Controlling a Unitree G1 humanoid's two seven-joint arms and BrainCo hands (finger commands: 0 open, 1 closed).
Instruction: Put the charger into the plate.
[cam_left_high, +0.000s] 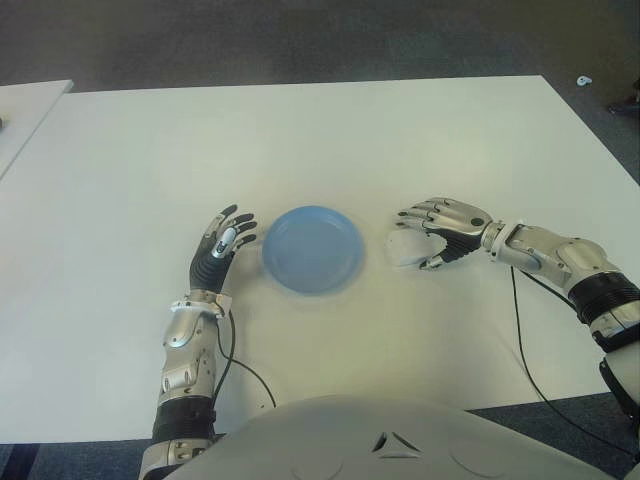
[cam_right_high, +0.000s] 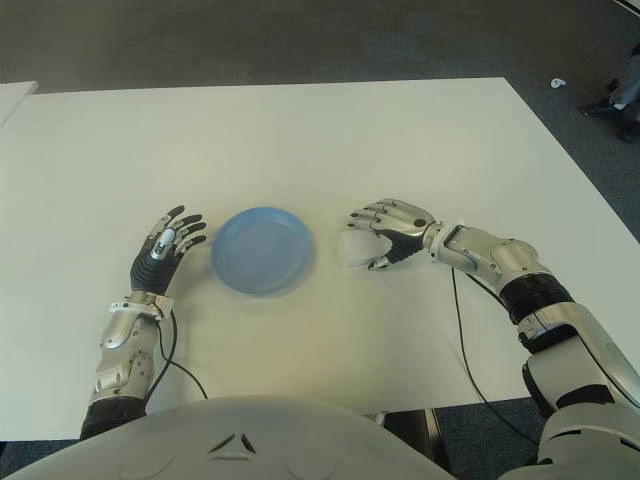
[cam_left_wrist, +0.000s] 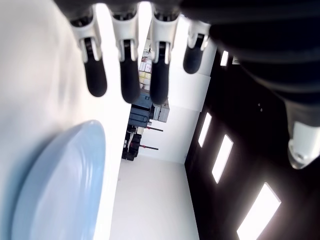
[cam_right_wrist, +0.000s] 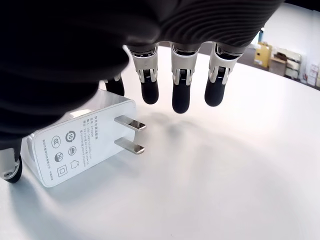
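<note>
My right hand (cam_left_high: 432, 234) sits just right of the blue plate (cam_left_high: 312, 249), palm down over the white charger (cam_right_wrist: 80, 142). The charger lies flat on the white table (cam_left_high: 330, 140), outside the plate and a little apart from its right rim. In my right wrist view its two metal prongs (cam_right_wrist: 130, 135) stick out sideways, and the printed face with small marks is turned sideways. My fingers (cam_right_wrist: 181, 85) are extended and only slightly bent, their dark tips hanging above the tabletop beyond the prongs; the thumb tip (cam_right_wrist: 11, 172) shows at the charger's far end. The hand is open over the charger and I see no finger pressing on it, so nothing is grasped. My left hand (cam_left_high: 222, 245) shows just left of the plate, near its rim, fingers (cam_left_wrist: 95, 75) partly curled and holding nothing. The plate holds nothing. A dark cable (cam_left_high: 525, 340) runs across the table by my right forearm toward the near edge, and another (cam_left_high: 240, 365) curls beside my left forearm. Grey carpet (cam_left_high: 300, 40) lies beyond the far edge.
</note>
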